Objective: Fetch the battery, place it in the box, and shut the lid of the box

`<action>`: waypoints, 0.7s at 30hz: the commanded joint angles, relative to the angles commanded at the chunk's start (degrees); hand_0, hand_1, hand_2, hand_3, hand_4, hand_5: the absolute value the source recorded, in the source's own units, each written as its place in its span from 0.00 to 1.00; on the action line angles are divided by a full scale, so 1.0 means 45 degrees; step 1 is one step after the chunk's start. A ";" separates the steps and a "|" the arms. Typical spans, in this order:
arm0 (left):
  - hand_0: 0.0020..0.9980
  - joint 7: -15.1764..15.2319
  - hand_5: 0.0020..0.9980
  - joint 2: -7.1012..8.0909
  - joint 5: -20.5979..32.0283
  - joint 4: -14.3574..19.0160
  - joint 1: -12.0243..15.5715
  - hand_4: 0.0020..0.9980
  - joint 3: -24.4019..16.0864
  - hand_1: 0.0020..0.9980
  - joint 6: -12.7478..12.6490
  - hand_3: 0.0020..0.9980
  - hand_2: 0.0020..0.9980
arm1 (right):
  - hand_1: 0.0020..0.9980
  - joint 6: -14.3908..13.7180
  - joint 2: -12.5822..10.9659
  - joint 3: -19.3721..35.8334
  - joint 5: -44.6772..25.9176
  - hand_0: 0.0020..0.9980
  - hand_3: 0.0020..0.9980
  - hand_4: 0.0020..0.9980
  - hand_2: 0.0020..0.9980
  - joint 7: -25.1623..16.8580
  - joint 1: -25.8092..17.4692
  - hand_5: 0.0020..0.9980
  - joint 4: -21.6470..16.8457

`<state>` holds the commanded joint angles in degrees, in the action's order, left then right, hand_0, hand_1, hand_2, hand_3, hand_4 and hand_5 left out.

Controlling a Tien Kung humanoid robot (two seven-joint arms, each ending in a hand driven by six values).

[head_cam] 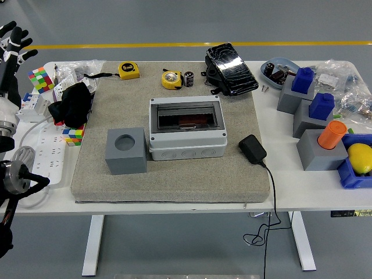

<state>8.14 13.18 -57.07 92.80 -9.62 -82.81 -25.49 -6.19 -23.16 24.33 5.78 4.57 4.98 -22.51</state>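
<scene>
Lying closest along the worktop (174,203) edge, at six o'clock: the grey felt mat (174,174), with a black power adapter (252,149) at its four o'clock corner, cable trailing over the front edge. Just behind, a grey cube with a round hole (125,150), touching the left side of the grey box (187,128) at mat centre; box lid down, dark and see-through, something reddish dimly visible beneath. At nine o'clock, off the mat: a white power strip (43,154), colourful puzzle cubes (74,134), a black cloth bundle (72,105). At three o'clock: a yellow lemon-like piece (360,158) in a blue bin, an orange cylinder (332,134) and blue blocks (321,106) seated on grey bases. Further back, at twelve o'clock: the battery (189,79), a small dark cylinder standing just beside a yellow tape measure (171,79); print on both too small to read. A second yellow tape measure (129,70) at eleven o'clock, digits on its face unreadable. A black glossy pouch (231,68) at one o'clock. Raised at the far ten o'clock edge, the left hand (14,43), fingers spread, released, holding nothing. No legible brand anywhere.
</scene>
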 joint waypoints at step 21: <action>0.56 -0.0610 0.56 -0.0166 -0.0511 -0.0136 0.0141 0.96 0.0241 0.70 0.0060 0.73 0.68 | 0.65 -0.0058 0.0209 0.0396 0.0120 0.62 0.57 0.98 0.67 -0.0032 -0.0327 0.54 0.0003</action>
<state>5.39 12.44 -59.37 92.19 -8.98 -81.73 -25.22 -6.45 -22.22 26.11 6.33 4.43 3.51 -22.49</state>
